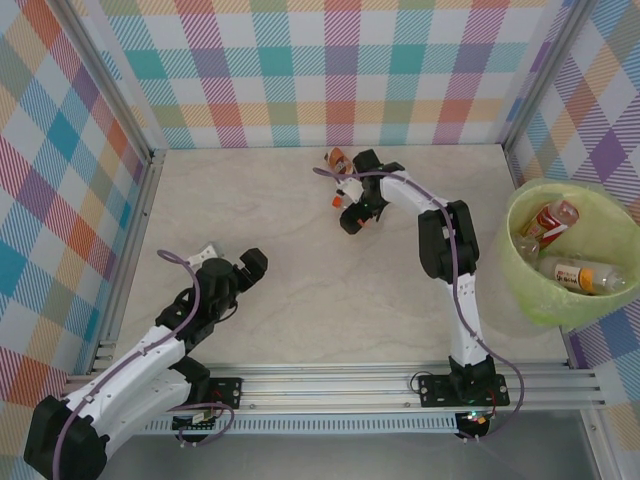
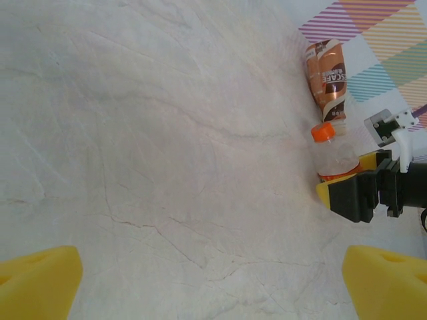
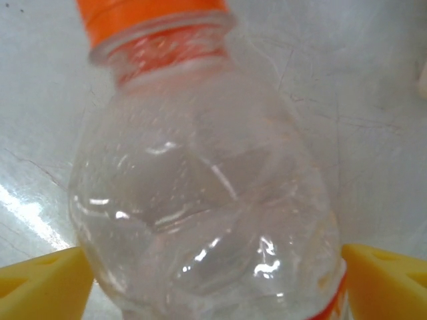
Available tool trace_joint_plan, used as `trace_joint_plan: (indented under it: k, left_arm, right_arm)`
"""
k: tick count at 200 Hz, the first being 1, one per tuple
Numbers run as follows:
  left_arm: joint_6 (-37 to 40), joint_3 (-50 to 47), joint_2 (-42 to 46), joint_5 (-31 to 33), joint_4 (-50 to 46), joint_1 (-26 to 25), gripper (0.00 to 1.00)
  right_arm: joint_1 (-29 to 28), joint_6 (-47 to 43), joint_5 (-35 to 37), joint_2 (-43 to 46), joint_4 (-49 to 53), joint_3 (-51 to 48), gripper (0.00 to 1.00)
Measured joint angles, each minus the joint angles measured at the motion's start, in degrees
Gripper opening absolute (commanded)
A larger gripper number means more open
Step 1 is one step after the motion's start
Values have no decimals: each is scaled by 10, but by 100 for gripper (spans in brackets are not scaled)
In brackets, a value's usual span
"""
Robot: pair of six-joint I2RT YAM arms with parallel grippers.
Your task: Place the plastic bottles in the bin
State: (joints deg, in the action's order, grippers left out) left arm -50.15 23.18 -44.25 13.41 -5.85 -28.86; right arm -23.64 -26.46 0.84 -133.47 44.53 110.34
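A clear plastic bottle with an orange cap (image 3: 200,193) lies on the table between the fingers of my right gripper (image 3: 217,287). The yellow fingertips (image 3: 47,280) stand wide apart, close against its two sides. From above, that gripper (image 1: 352,208) is at the back middle of the table over the same bottle (image 1: 342,196). A brown-labelled bottle (image 1: 337,158) lies just behind it, by the back wall. My left gripper (image 1: 243,283) is open over bare table at the front left. Its wrist view looks across to both bottles (image 2: 333,150) (image 2: 327,77). The pale yellow-green bin (image 1: 545,300) stands at the right.
Several bottles (image 1: 585,273) lie inside the bin. Checked walls with metal posts close the table on three sides. A metal rail (image 1: 330,385) carrying the arm bases runs along the near edge. The marbled tabletop (image 1: 320,290) stretches between the arms.
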Motion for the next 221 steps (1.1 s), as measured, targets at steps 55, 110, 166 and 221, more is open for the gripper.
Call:
trace_joint_plan:
  k: [55,110,166,221]
  left_arm:
    - [-8,-2,-8,0,1,8,100]
    - [-11,-2,-57,-5,19,9,100]
    - [-13,-2,-94,-9,46,11,100]
    - [-15,11,-143,-31,63,14,100]
  right_arm:
    - [-7,14,11,37,-53,-78,63]
    - [-9,42,21,132,-93,-171,52]
    - [-9,99,21,329,-167,-300,44]
    - [-8,156,30,521,-220,-389,41]
